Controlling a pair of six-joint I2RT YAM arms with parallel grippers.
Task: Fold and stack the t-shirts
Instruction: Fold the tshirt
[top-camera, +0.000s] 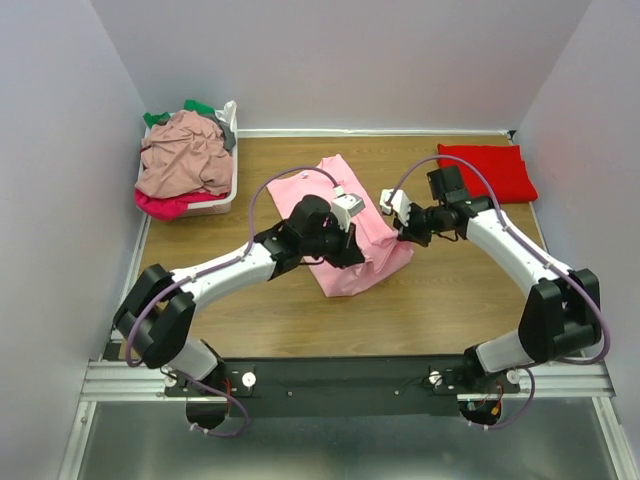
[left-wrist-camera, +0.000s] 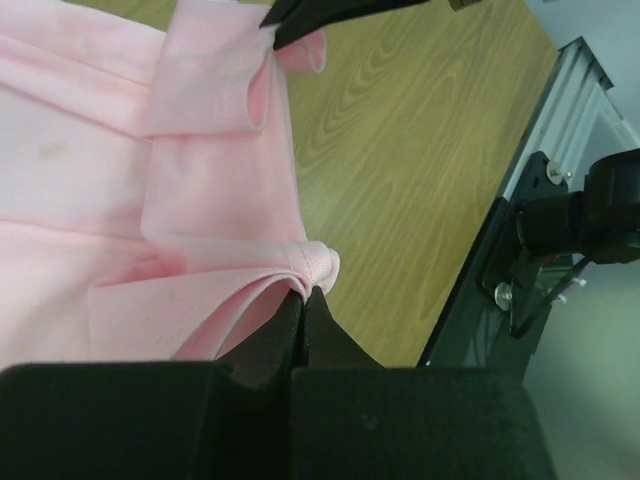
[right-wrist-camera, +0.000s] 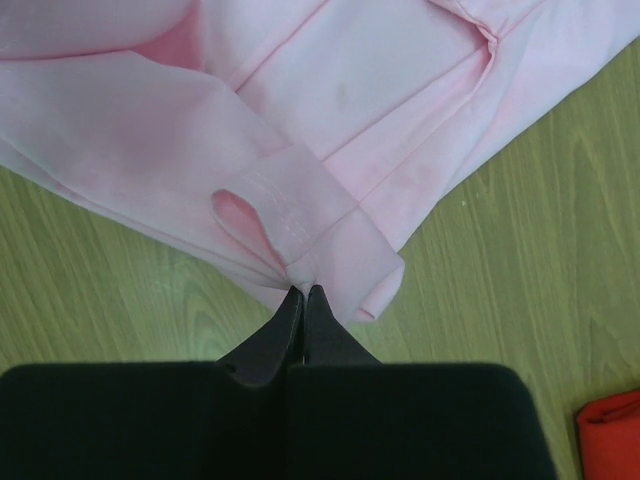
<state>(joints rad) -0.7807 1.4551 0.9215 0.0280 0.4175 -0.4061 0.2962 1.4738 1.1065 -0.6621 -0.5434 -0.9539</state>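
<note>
A light pink t-shirt (top-camera: 352, 250) lies partly folded in the middle of the wooden table. My left gripper (top-camera: 352, 222) is shut on a fold of its edge (left-wrist-camera: 318, 266), seen close in the left wrist view, jaws pinched on the cloth. My right gripper (top-camera: 398, 222) is shut on the shirt's bottom hem. Both hold the cloth slightly lifted. A folded bright red t-shirt (top-camera: 488, 168) lies at the far right; its corner shows in the right wrist view (right-wrist-camera: 612, 435).
A white plastic basket (top-camera: 218, 200) at the far left holds a heap of dusty rose (top-camera: 185, 155), magenta (top-camera: 160, 205) and green (top-camera: 198, 106) tees. White walls close in the table. The metal rail (top-camera: 340, 378) runs along the near edge.
</note>
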